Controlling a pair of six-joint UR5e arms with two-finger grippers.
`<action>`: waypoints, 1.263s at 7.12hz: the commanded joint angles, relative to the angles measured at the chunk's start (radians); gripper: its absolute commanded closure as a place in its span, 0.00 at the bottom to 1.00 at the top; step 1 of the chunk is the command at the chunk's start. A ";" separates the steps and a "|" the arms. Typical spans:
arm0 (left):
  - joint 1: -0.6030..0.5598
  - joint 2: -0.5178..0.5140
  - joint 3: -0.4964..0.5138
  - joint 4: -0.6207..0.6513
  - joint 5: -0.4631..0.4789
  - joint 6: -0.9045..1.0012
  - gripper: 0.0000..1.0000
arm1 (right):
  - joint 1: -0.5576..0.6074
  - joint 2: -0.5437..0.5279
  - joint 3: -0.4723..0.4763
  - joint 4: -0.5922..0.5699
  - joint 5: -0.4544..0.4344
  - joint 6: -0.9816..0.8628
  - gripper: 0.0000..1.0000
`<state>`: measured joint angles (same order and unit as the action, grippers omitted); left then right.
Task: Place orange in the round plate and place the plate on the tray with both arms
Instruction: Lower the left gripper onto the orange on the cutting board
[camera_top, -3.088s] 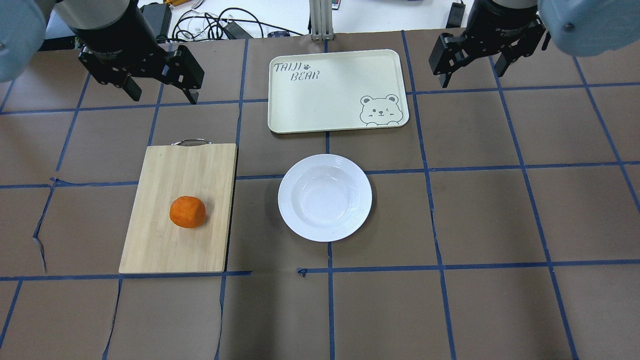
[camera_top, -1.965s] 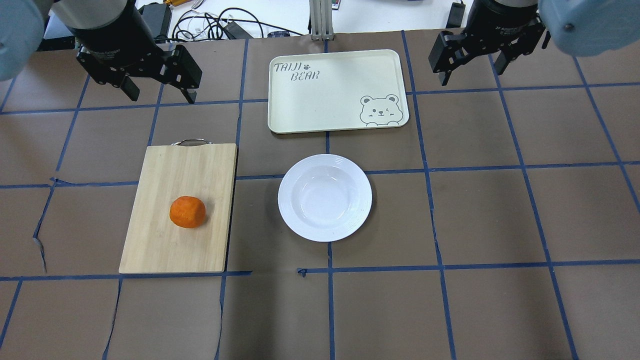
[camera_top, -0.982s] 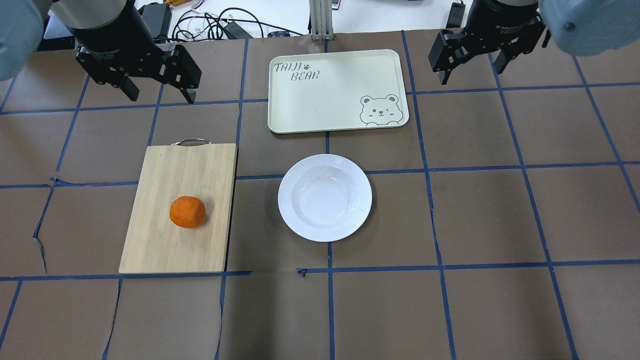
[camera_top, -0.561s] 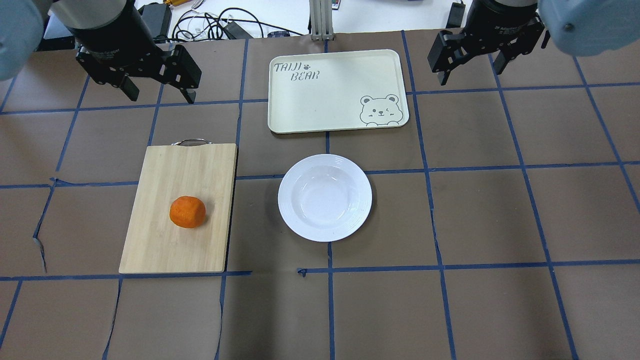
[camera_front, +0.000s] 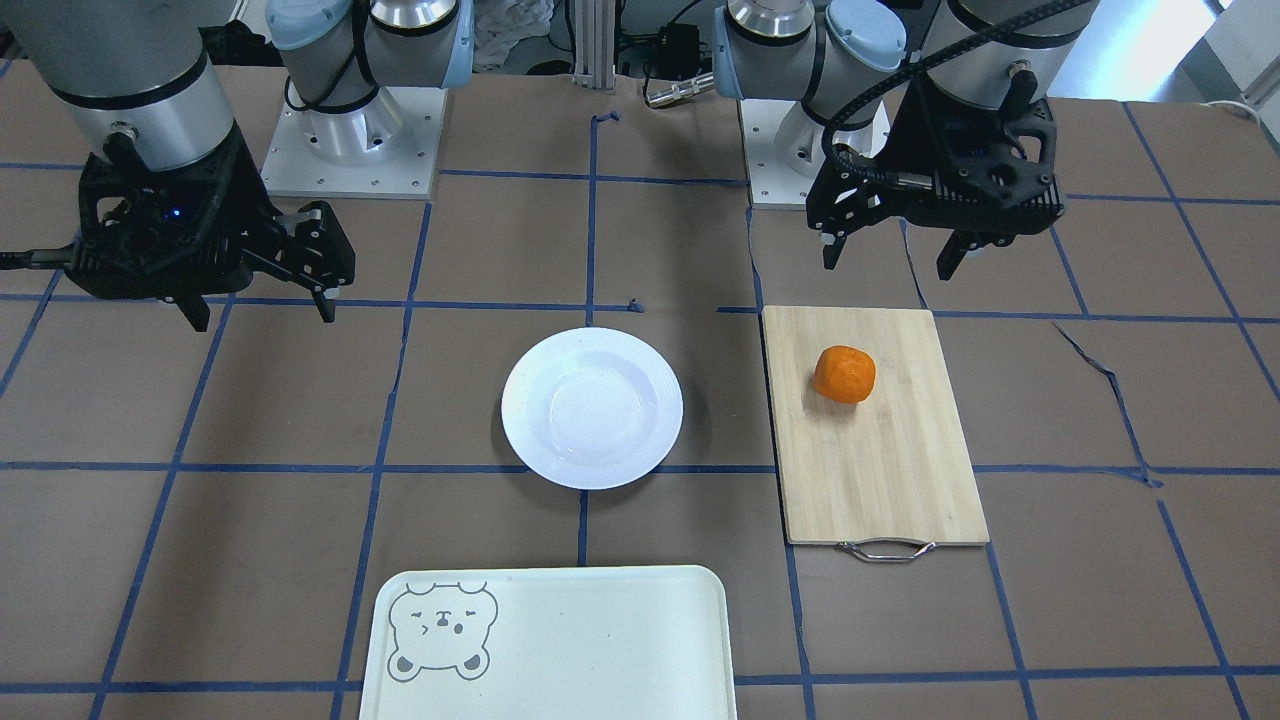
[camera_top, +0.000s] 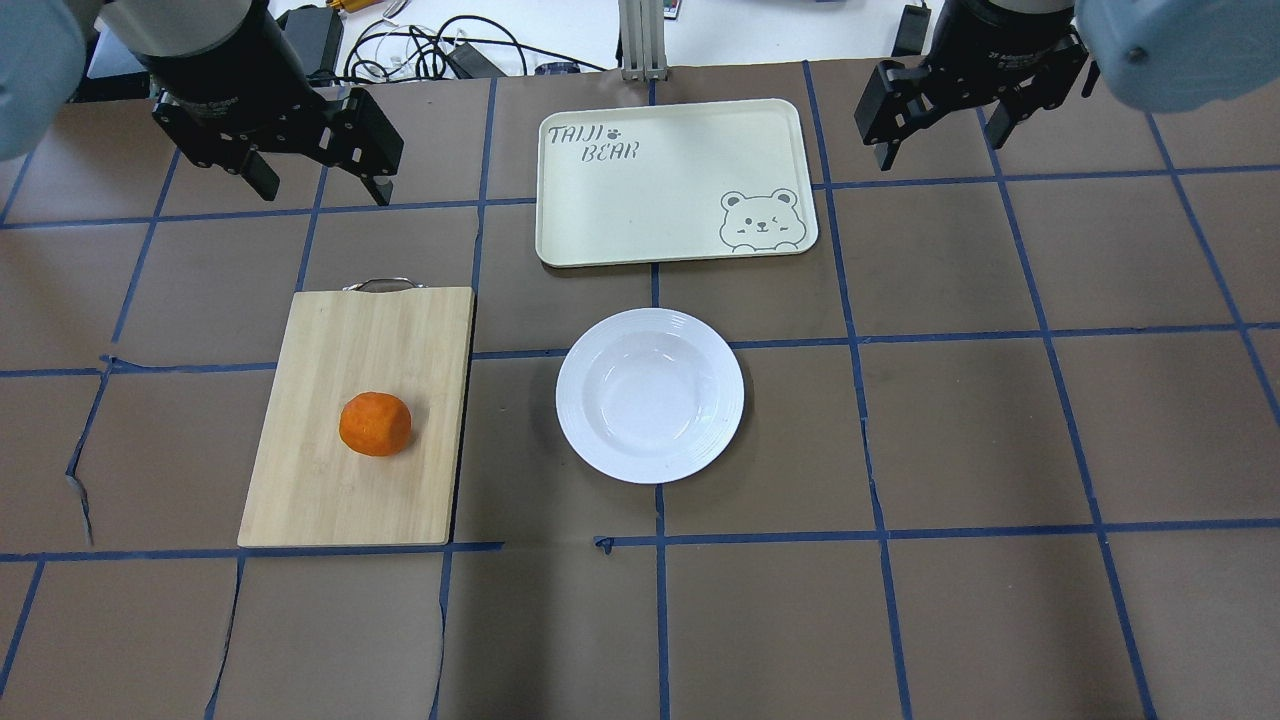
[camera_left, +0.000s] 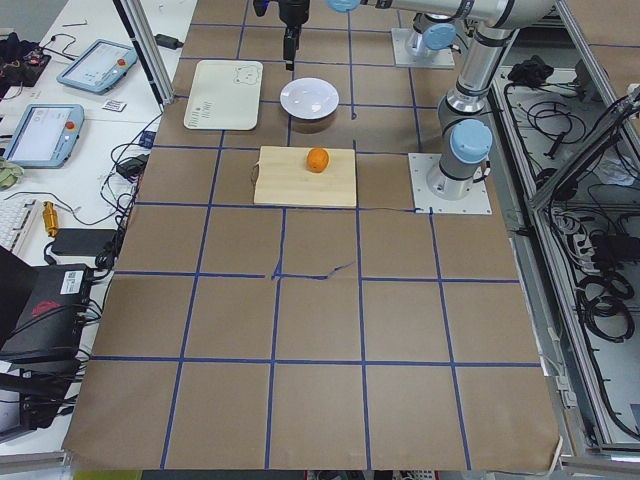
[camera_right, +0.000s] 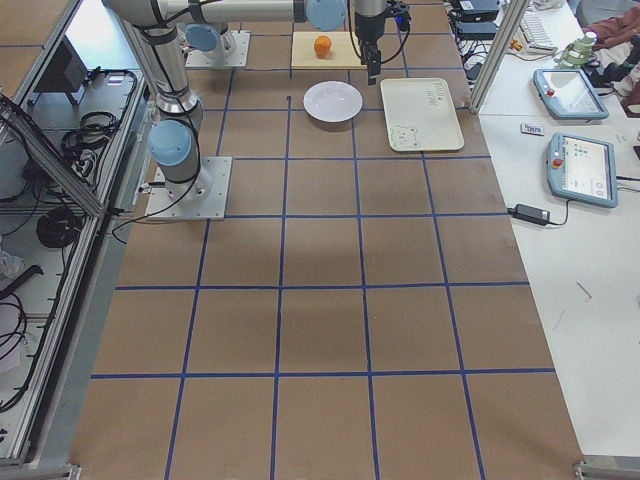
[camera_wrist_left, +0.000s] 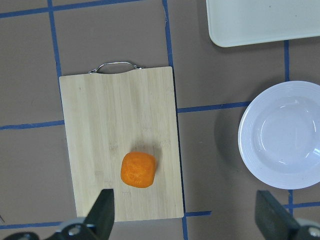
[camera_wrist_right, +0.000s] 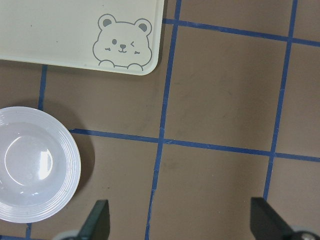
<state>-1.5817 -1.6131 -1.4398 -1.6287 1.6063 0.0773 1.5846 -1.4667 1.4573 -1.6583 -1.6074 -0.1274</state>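
Note:
The orange (camera_top: 375, 424) (camera_front: 844, 374) (camera_wrist_left: 138, 169) rests on a bamboo cutting board (camera_top: 350, 490) on the left half of the table. An empty white round plate (camera_top: 650, 395) (camera_front: 592, 407) (camera_wrist_right: 35, 165) sits at the table's centre. Beyond it lies the cream tray (camera_top: 660, 180) (camera_front: 580, 640), bare, with a grey bear in one corner. High above the board hangs my left gripper (camera_top: 322, 188) (camera_front: 888, 262) (camera_wrist_left: 186, 215), open and holding nothing. My right gripper (camera_top: 940, 150) (camera_front: 262, 315) (camera_wrist_right: 181, 220) is open too, up beside the tray's right end.
Brown paper with blue tape lines covers the table. The cutting board's metal handle (camera_top: 380, 284) points away from the robot. Cables (camera_top: 430, 50) lie past the far edge. Tablets (camera_right: 580, 165) lie on a side bench.
Both grippers have drifted very slightly toward the far edge. The orange, plate, tray and board have not moved.

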 joint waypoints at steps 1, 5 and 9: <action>0.031 -0.008 -0.002 -0.005 -0.002 0.006 0.00 | 0.000 0.000 0.000 0.000 0.001 0.000 0.00; 0.111 -0.088 -0.189 0.052 0.003 0.009 0.00 | 0.000 0.000 0.000 0.000 0.007 0.000 0.00; 0.111 -0.155 -0.434 0.203 0.087 0.143 0.00 | 0.000 0.000 0.002 0.002 0.007 0.000 0.00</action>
<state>-1.4713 -1.7330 -1.8087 -1.4956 1.6433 0.1819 1.5846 -1.4673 1.4578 -1.6576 -1.6008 -0.1273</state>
